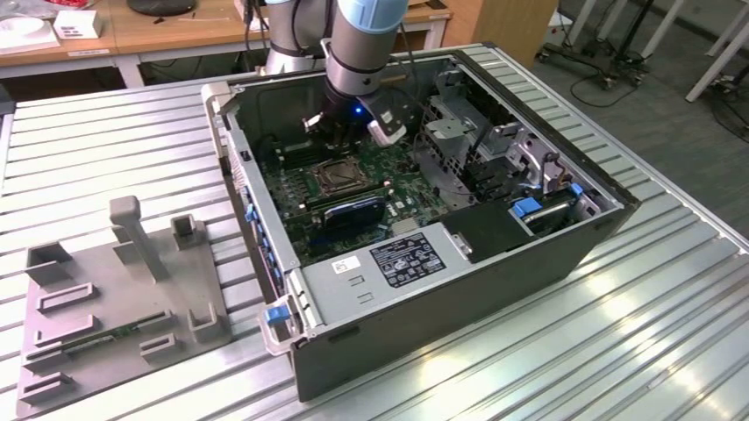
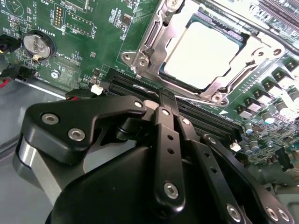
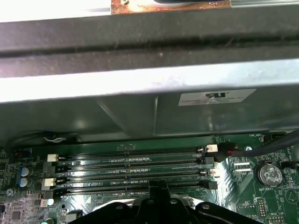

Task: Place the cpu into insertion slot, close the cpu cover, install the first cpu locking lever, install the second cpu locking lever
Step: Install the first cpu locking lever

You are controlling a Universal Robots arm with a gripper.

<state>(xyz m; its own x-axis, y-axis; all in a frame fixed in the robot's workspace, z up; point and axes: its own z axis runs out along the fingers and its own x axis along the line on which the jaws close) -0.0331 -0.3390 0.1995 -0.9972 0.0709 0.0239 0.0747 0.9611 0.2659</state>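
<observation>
Claw (image 2: 164,103) above memory slots (image 3: 133,170), beside bare cpu (image 2: 202,55)

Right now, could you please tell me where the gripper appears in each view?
Exterior view: the gripper hangs inside the open case.
Second wrist view: its black tip is near the cpu.
First wrist view: its tip is by the memory slots.
Shared landmark: the green circuit board.
</observation>
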